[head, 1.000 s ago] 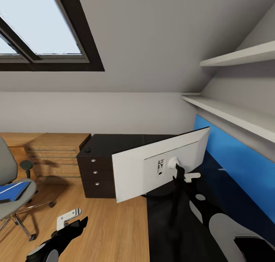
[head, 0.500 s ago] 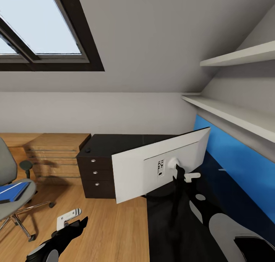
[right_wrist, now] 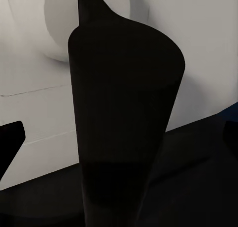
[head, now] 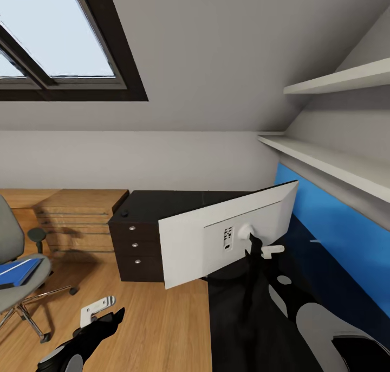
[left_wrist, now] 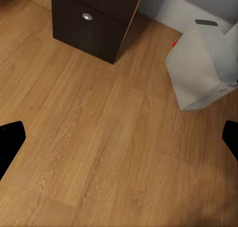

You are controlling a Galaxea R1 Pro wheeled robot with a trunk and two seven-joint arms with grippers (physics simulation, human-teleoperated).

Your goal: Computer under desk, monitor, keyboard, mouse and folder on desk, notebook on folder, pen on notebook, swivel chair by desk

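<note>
The right gripper had its fingers at the black neck of the monitor; in the right wrist view that dark stand stood between two dark fingertips set wide at either side, clear of it. The left gripper's fingers were spread too, empty, hanging over the wood plank floor. The monitor stood on the desk with its pale back turned to me, tilted, one end hanging past the desk's edge above the black drawers. The computer sat on the floor close to the drawer unit. Off to the side, the blue folder lay on the seat of the swivel chair.
</note>
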